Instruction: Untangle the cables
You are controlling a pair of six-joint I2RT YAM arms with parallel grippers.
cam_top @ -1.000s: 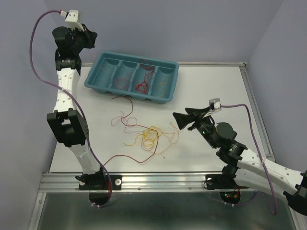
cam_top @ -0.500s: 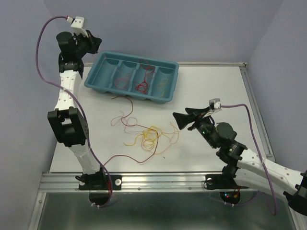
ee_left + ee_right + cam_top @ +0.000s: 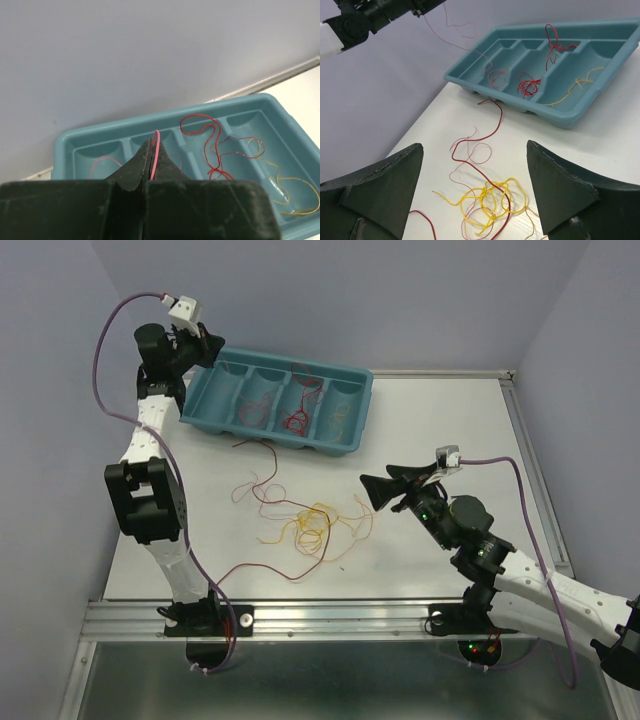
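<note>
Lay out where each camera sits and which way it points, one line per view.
Top external: fixed above and behind the arm bases, looking down on the table; the left arm, right arm, teal tray and loose cable tangle show.
Left wrist: on the left gripper, looking down into the tray; its shut fingers pinch a thin red cable.
Right wrist: on the right gripper, looking across the tangle toward the tray; its open fingers frame the view.
Shared: all three see the tray.
</note>
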